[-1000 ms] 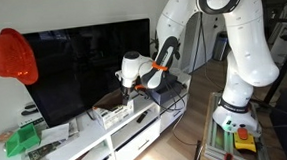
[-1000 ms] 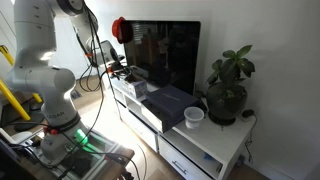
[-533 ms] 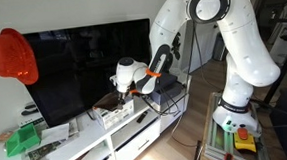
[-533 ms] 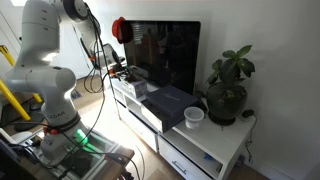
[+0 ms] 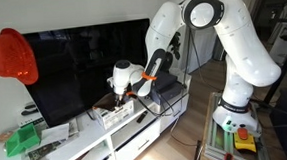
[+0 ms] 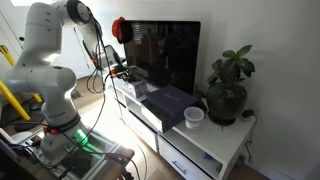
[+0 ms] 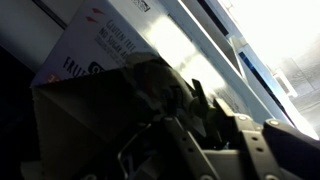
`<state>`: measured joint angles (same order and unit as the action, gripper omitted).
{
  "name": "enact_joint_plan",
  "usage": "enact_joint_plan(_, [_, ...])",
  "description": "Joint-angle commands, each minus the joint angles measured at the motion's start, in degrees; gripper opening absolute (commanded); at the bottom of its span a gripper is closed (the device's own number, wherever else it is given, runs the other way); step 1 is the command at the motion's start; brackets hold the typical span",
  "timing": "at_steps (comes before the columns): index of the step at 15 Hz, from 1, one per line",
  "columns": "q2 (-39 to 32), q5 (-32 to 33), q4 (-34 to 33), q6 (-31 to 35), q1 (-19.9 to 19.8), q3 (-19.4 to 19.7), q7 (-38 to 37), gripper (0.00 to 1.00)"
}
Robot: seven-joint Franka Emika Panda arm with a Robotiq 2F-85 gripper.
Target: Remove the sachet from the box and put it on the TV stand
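Gripper down inside the box, which stands on the table; the gripper is partly open and closing. The sachet is not discernible, presumably inside the box. Risk: a pinch that catches the cardboard wall would lift or tip the light box instead.

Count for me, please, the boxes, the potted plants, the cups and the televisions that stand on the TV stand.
Boxes: at least 3, the small white box, the dark grey flat box and the white box by the green bin
Potted plant: 1
Cup: 1
Television: 1
Total on the TV stand: at least 6
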<state>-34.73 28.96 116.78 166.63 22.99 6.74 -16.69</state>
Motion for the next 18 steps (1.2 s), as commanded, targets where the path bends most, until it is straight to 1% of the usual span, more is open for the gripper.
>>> enact_joint_plan(1, [-0.4, -2.8, -2.0, -2.1, 3.4, 2.4, -1.1, 0.13])
enact_joint_plan(2, [-0.1, -3.2, -2.2, -2.6, 3.9, 2.7, -1.5, 0.05])
enact_joint_plan(3, [0.3, -3.6, -2.3, -3.0, 4.1, 2.7, -1.5, 0.01])
enact_joint_plan(5, [0.9, -4.4, -2.7, -4.0, 4.9, 3.3, -2.4, 0.06])
enact_joint_plan(7, [1.8, -4.9, -3.1, -5.1, 5.5, 3.7, -3.6, 0.06])
enact_joint_plan(10, [5.0, -4.8, -2.4, -8.8, 5.5, 2.3, -2.7, 0.06])
enact_joint_plan(13, [8.7, -4.3, -1.6, -14.6, 5.1, 0.0, -2.0, 0.06])
enact_joint_plan(18, [16.6, -1.3, 0.1, -26.3, 4.4, -3.0, -4.7, 0.06])
